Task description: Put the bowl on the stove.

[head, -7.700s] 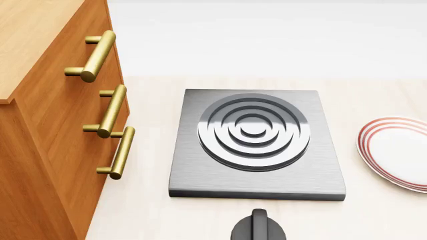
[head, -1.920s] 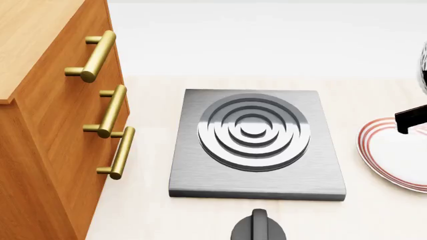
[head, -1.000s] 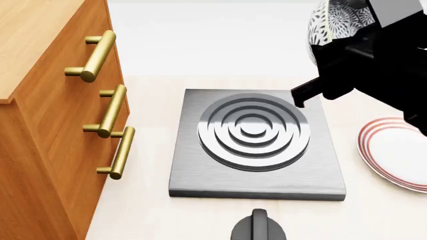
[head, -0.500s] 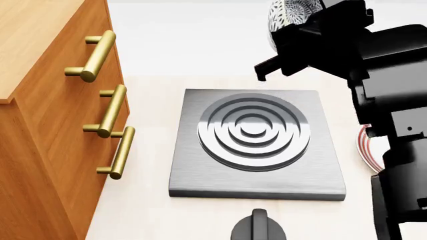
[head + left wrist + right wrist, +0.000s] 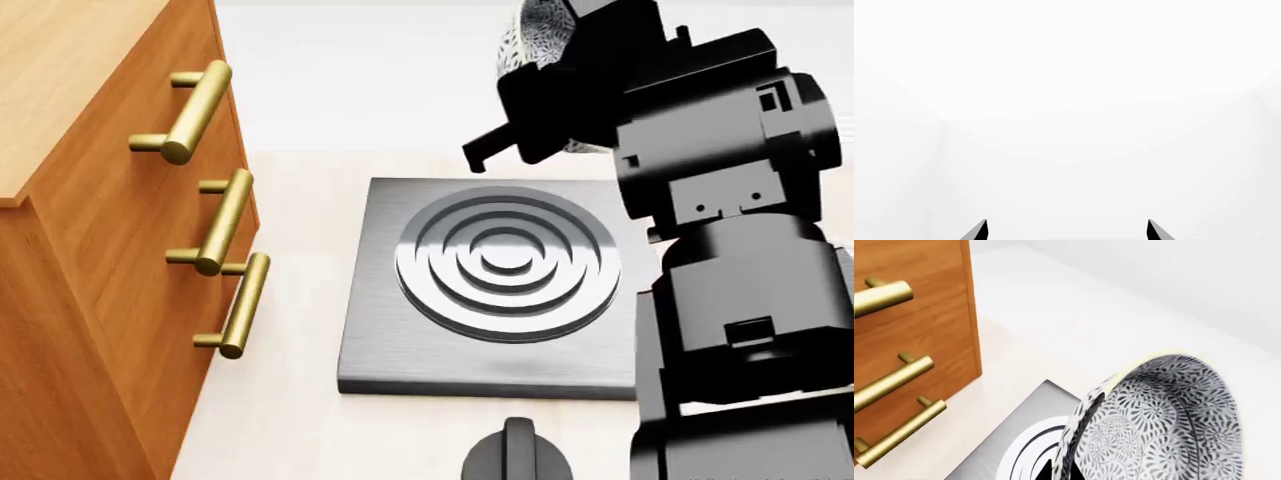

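Observation:
The bowl (image 5: 531,38), white with a dense grey-blue speckled pattern, is tilted on its side in the air above the far edge of the stove (image 5: 441,340). My right gripper (image 5: 534,105) is shut on the bowl's rim. In the right wrist view the bowl (image 5: 1167,425) fills the lower right, its wall pinched between the dark fingertips (image 5: 1046,472), with the stove (image 5: 997,455) and its ringed burner below. My left gripper (image 5: 1066,232) is open and empty, facing a blank white surface; it does not show in the head view.
A wooden cabinet (image 5: 94,260) with brass drawer handles (image 5: 220,222) stands just left of the stove. A round black knob (image 5: 518,455) lies in front of the stove. My right arm (image 5: 734,300) covers the counter to the stove's right.
My right arm has come in from the right with the bowl and carried it leftward, from beyond the plate to above the stove's far edge. The arm now hides the plate.

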Controlling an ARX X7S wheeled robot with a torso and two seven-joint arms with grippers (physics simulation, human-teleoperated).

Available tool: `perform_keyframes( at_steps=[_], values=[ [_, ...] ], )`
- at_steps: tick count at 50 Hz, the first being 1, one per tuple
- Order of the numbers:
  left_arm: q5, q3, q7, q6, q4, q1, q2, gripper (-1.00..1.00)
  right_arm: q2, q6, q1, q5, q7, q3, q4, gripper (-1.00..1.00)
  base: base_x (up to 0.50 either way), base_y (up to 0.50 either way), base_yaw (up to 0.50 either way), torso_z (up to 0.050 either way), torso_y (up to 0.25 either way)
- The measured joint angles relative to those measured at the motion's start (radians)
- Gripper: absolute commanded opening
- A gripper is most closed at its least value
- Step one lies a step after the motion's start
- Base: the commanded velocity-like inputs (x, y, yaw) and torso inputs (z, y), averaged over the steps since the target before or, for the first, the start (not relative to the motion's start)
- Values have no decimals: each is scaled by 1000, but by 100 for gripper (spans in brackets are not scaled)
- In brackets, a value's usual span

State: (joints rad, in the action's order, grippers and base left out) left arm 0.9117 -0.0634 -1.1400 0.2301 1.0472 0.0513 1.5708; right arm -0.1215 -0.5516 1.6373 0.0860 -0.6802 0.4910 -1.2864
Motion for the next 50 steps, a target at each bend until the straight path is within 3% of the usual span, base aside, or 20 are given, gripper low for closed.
perform_keyframes(
  at_steps=[50],
  values=[
    [-17,-45,-49,7,0,-63,0,100,23,-72,5,-33,22,-78,-23,-100,0,0,0,0,0]
  ],
)
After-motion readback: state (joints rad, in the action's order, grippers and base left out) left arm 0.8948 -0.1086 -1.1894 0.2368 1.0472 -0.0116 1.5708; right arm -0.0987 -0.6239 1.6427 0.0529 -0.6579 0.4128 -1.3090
